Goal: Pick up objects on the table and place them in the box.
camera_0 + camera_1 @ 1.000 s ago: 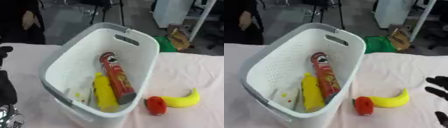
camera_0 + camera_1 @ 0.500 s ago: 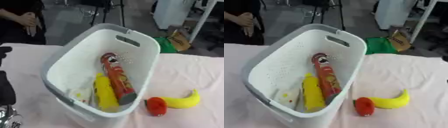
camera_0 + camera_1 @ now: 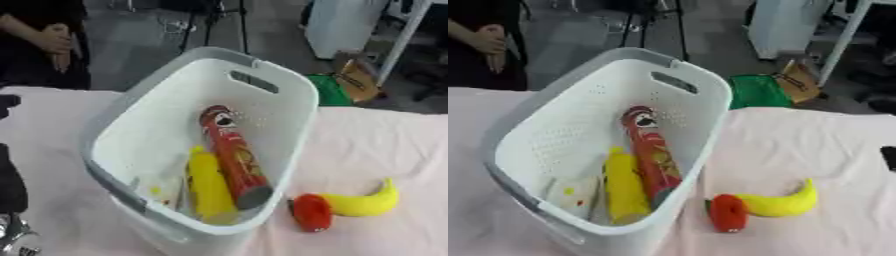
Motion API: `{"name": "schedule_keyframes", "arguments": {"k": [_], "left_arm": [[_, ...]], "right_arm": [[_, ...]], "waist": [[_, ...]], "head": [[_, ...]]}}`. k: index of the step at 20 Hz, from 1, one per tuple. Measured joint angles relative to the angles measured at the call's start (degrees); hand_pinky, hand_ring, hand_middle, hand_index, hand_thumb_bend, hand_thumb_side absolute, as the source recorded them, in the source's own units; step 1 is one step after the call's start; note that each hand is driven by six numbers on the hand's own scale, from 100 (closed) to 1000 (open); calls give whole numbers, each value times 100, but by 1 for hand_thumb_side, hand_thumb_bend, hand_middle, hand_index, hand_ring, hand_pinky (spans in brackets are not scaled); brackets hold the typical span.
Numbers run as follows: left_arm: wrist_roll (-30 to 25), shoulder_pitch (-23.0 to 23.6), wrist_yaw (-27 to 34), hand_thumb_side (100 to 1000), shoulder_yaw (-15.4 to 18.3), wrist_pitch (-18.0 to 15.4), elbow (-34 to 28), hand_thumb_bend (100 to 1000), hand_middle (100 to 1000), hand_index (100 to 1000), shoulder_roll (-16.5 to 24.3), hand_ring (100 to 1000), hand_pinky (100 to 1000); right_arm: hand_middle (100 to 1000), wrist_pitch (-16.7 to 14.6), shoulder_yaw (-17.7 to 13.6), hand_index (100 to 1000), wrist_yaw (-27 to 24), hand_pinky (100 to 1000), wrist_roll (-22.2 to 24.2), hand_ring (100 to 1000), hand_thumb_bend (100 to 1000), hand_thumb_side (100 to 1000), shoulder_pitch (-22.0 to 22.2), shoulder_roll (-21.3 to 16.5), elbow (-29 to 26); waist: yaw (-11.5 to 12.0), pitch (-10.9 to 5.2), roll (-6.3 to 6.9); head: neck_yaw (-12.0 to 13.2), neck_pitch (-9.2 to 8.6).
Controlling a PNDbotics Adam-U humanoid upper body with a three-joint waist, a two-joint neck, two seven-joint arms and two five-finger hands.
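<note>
Left eye view is showing only a dark bit of the left hand (image 3: 6,103) at the picture's left edge, with the black left arm (image 3: 9,181) coming up below it. Whether that hand is open or closed cannot be told. It is holding nothing that can be seen, and it is hanging apart from the basket (image 3: 289,107), which is standing on the table (image 3: 385,145) to that hand's right.

Right eye view is catching the right hand (image 3: 888,158) as a small dark sliver at the picture's right edge. Its state cannot be told either. It is touching none of the things.

The basket is white with a grey rim and a slot handle in its far wall, and it is sitting well to the left of the right hand. Inside, a red tube (image 3: 232,155) is lying along the bottom, its dark end pointing toward the near wall. A yellow bottle (image 3: 208,185) is lying just beside the tube, on the side nearer the left hand and touching it. A pale packet (image 3: 570,192) is resting flat in the near corner, closer again to the left hand.

Two things are lying on the table, between the basket and the right hand. The banana (image 3: 780,202) is curving upward at its far tip, to the left of the right hand and nearer the robot. A red thing (image 3: 729,212) is lying at the banana's left end, touching it, just beside the basket's wall.

Beyond the table's far edge, a green thing (image 3: 754,92) is sitting on the floor.
</note>
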Motion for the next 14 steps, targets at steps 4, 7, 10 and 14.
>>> {"name": "schedule_keyframes", "arguments": {"k": [4, 7, 10, 14], "left_arm": [[-38, -18, 37, 905, -20, 10, 0, 100, 554, 627, -43, 441, 572], [-63, -33, 63, 905, -34, 16, 0, 100, 553, 627, -67, 441, 571], [-90, -44, 85, 905, -36, 13, 0, 100, 553, 626, -92, 441, 571], [-104, -48, 105, 905, -36, 14, 0, 100, 553, 627, -105, 441, 571]], "right_arm": [[1000, -374, 249, 1000, 169, 965, 481, 1000, 237, 823, -212, 6, -114], [1000, -597, 388, 1000, 195, 976, 843, 1000, 239, 809, -355, 60, -115], [1000, -743, 478, 1000, 195, 977, 1116, 1000, 240, 805, -472, 163, -93], [1000, -847, 539, 1000, 190, 978, 1313, 1000, 251, 791, -539, 267, -7]], "waist": [[37, 0, 18], [79, 0, 18], [123, 0, 21], [137, 0, 31]], "head": [[-99, -3], [-212, -9], [-583, -10], [-1124, -15]]}}
